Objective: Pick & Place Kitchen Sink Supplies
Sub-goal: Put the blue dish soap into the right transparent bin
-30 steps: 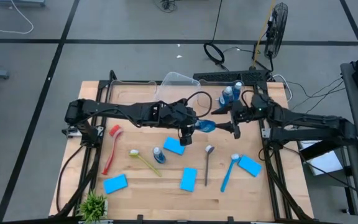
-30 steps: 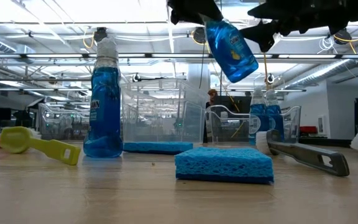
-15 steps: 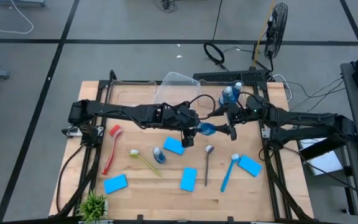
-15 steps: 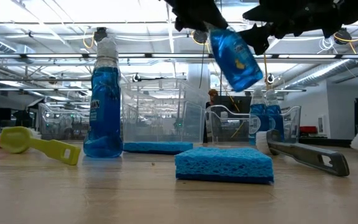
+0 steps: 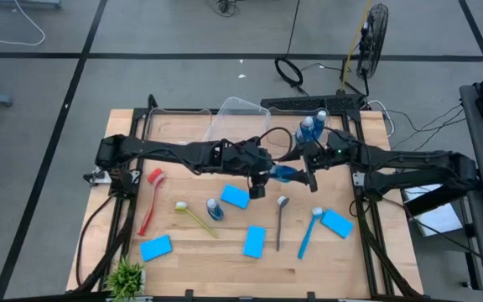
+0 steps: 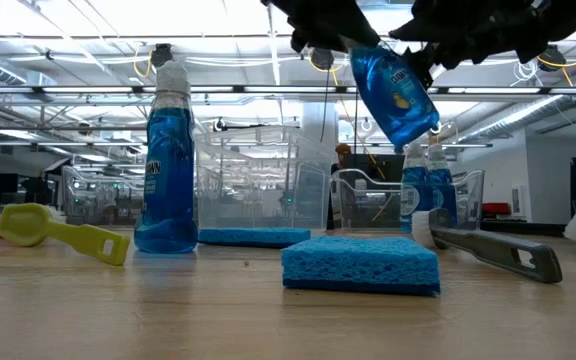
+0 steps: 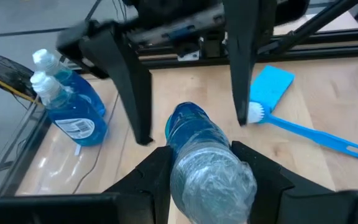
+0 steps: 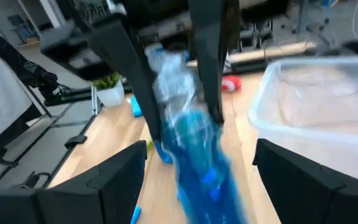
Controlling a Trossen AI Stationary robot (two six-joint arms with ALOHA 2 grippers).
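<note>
Above the grey brush, the left gripper clamps a blue bottle by its cap, offering its body between the right gripper's wide-spread fingers for handover.

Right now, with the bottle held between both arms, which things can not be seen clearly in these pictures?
- Held bottle: cap hidden in the low view by the left pincer shut on its neck; blurred in the right wrist view.
- Right pincer: open around the bottle's base; contact not discernible in any view.
</note>
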